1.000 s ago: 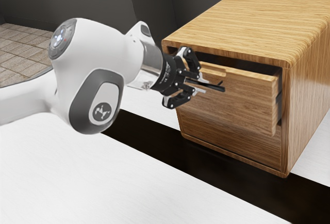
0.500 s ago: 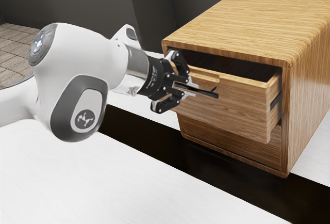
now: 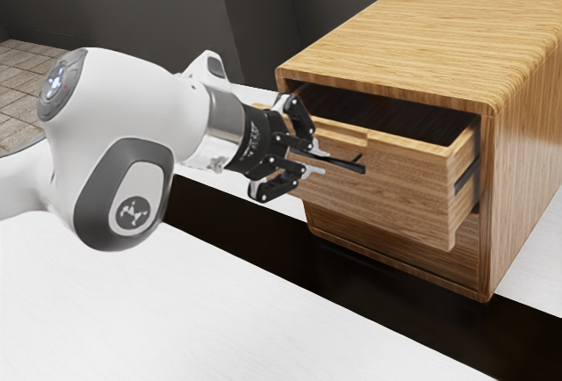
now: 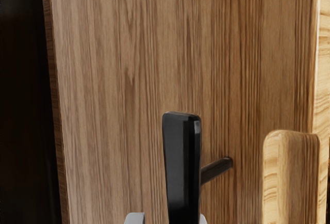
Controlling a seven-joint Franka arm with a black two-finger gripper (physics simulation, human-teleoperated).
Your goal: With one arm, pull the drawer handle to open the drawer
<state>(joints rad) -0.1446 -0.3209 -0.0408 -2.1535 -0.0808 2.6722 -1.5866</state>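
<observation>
Drawn further out than half a second earlier: drawer (image 3: 399,192), upper of the cabinet (image 3: 421,39), its front now well proud of the cabinet's face; the arm (image 3: 132,153) has withdrawn with it toward the exterior view's left.

Cabinet: box form, rounded edges, banded light wood grain, top and side smooth. It stands on a white desk (image 3: 536,276).

Drawer: same wood, flat front, grain running across in the exterior view. A dark open slot shows between its top edge and the cabinet's upper lip. The panel below it sits flush.

Drawer handle (image 3: 347,166): slim black bar, matte, standing off the front on a short black stem; close under the hand in the wrist view (image 4: 181,167).

End effector (image 3: 309,160): black, two-fingered, closed onto the drawer handle from above and below at the bar's near end.

Room: a dark band lies between the cabinet's base and the near white surface; the space before the drawer front is free apart from the arm.
</observation>
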